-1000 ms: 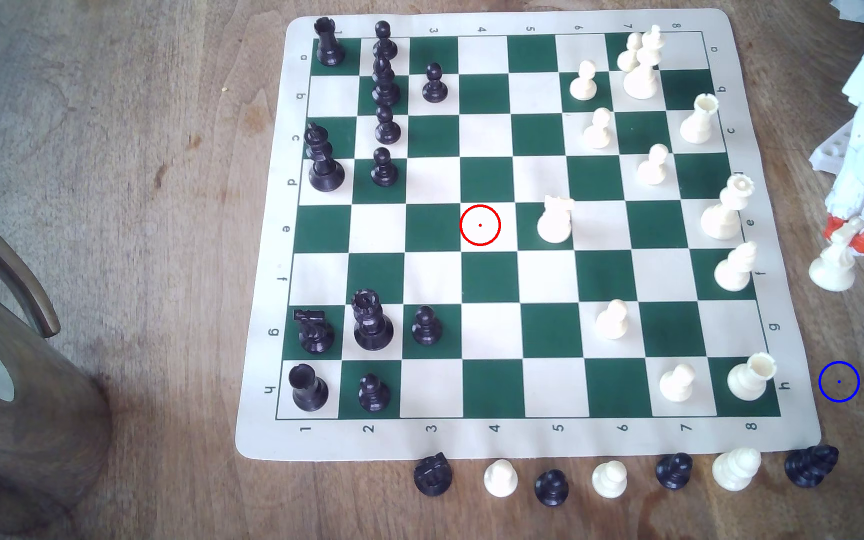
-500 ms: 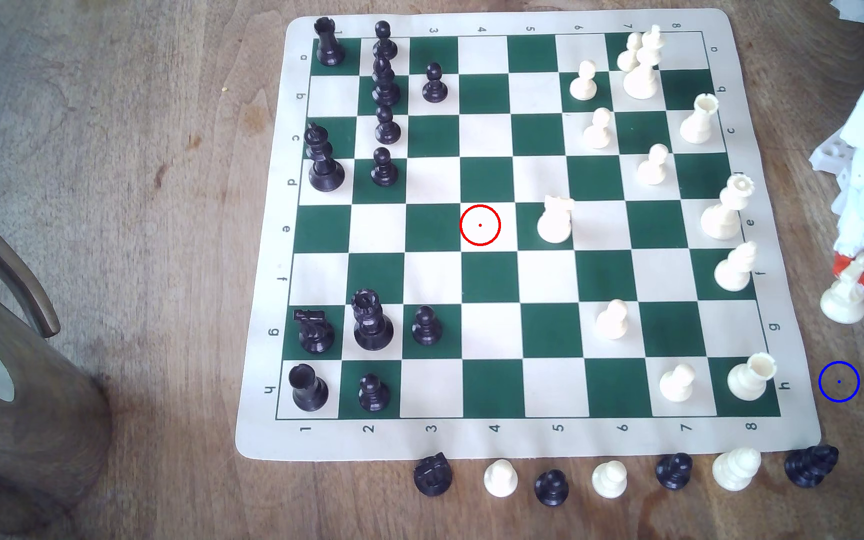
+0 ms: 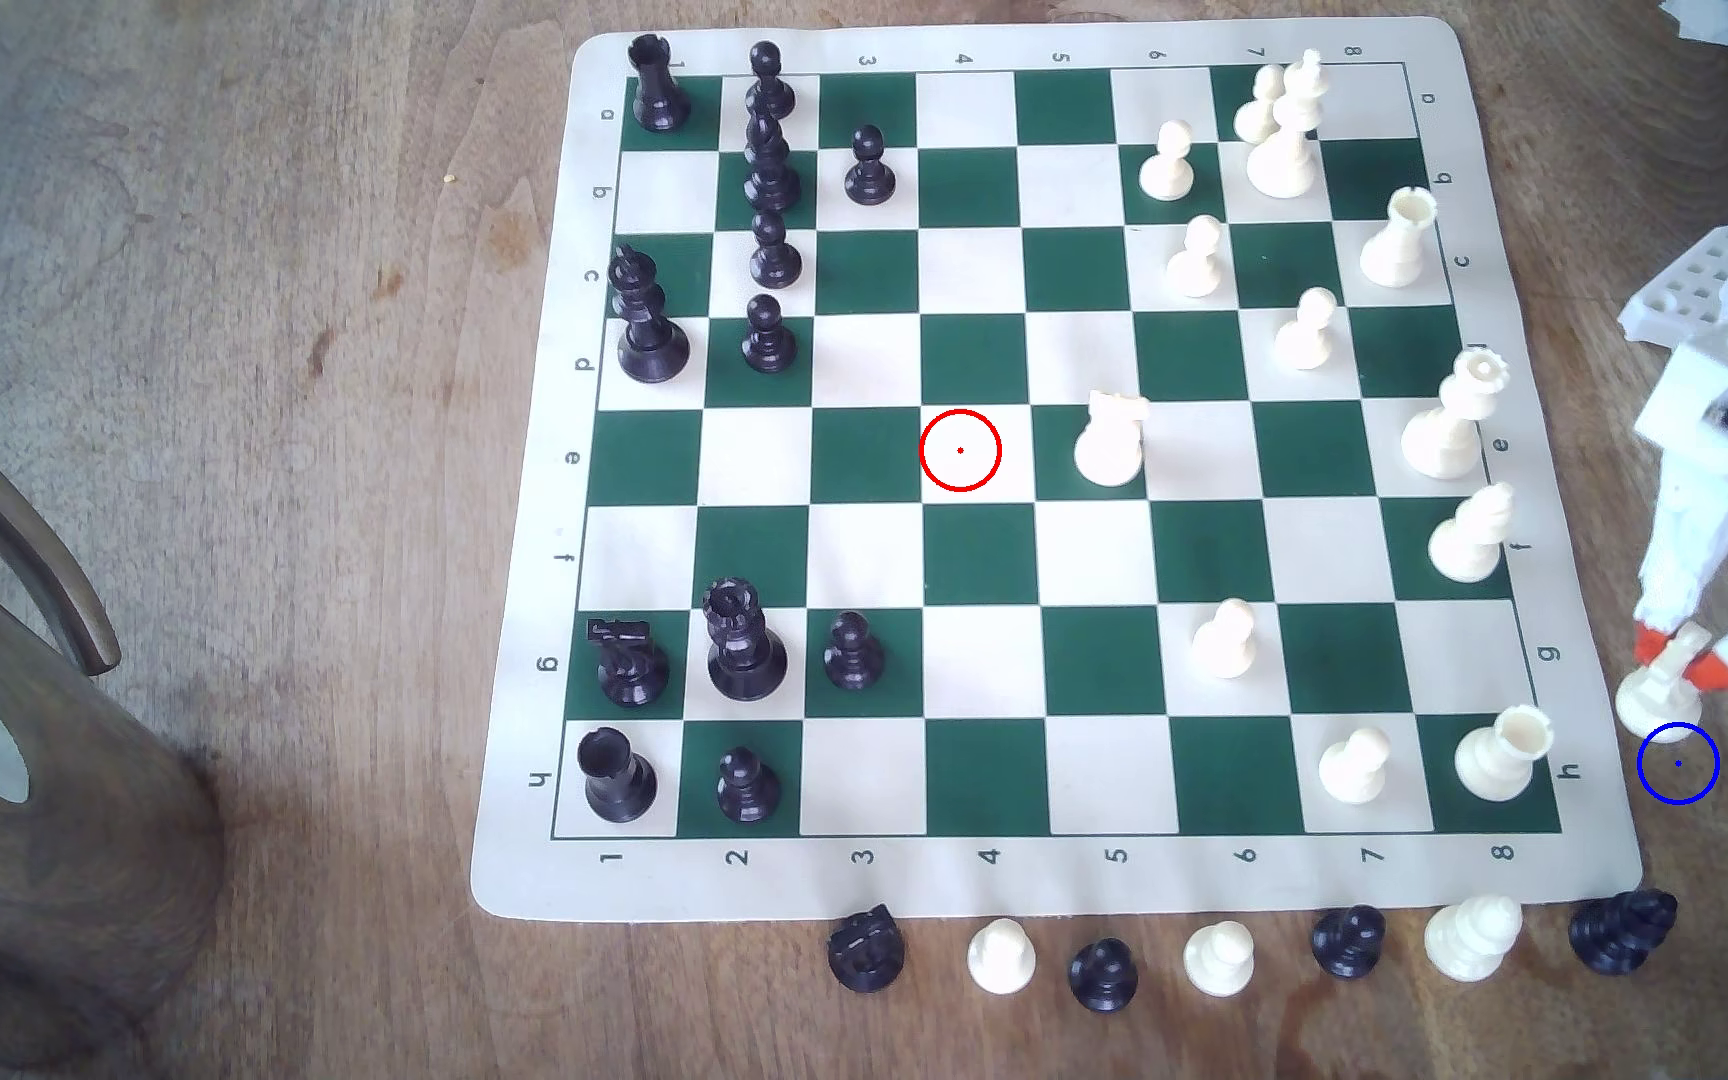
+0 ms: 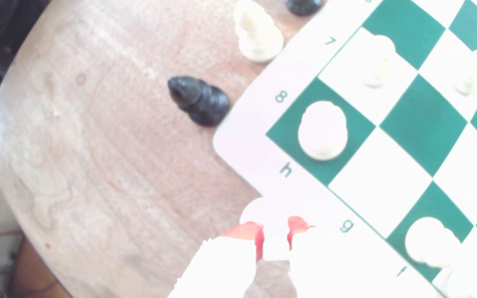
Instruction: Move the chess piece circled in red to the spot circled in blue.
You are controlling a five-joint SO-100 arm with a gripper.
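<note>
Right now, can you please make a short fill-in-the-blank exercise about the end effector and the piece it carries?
1. The end effector is shut on a ____ chess piece.
2. The pads on its fingertips are ____ in colour.
3. The square inside the red ring holds ____ piece.
4. The held piece sits just above the ____ ring in the exterior view.

Missing words: white; orange; no; blue
</note>
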